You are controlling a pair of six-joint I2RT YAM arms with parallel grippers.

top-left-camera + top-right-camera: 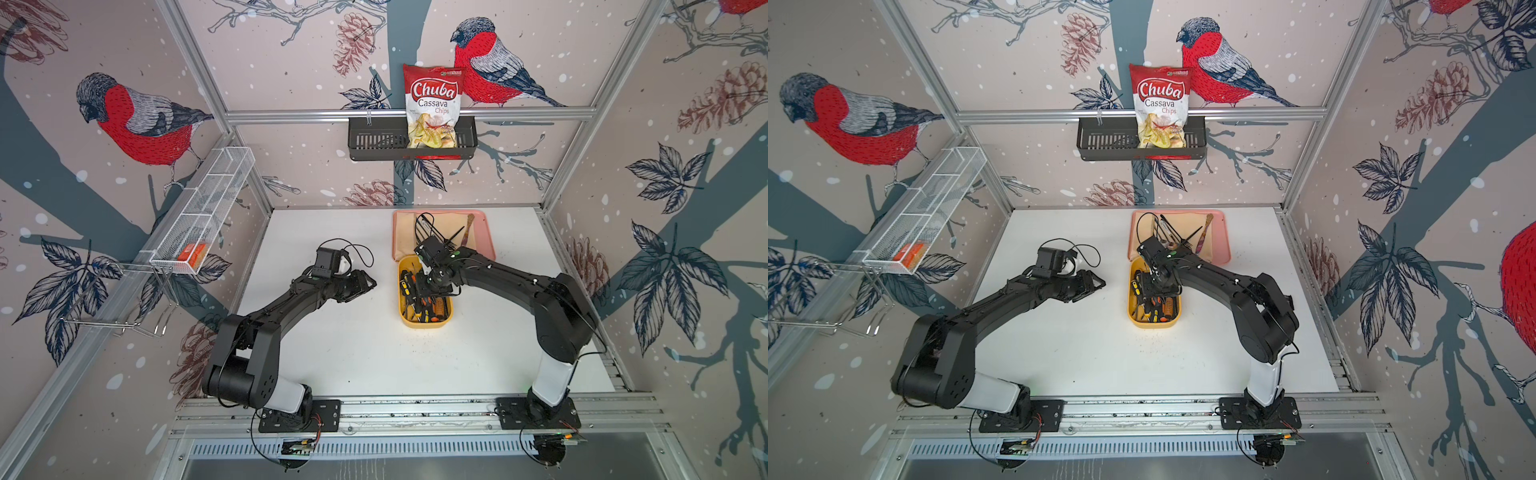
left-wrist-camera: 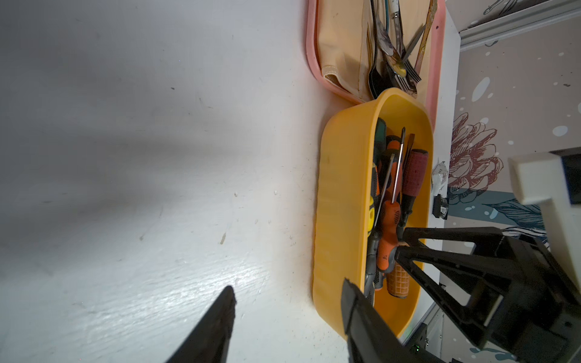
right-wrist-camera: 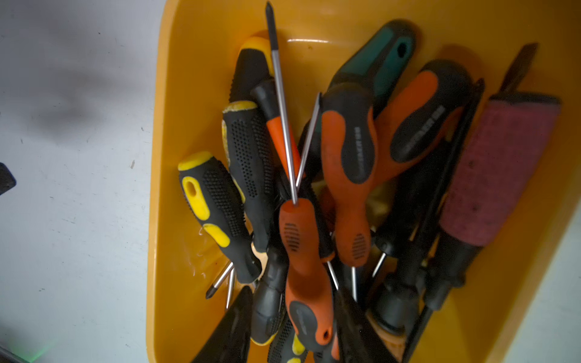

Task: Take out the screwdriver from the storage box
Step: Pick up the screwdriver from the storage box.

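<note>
Screwdriver [image 3: 306, 276] not yet removed from storage box [image 3: 176, 125]: half-open right pincer [image 3: 294, 290] straddles its handle, grip unclear; left pincer [image 2: 288, 284] open, empty.

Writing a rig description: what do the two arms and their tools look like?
The left arm and right arm are black, each with a white lower link and thin black cables at the wrist. The left tool and right tool have black tapered fingers.
</note>
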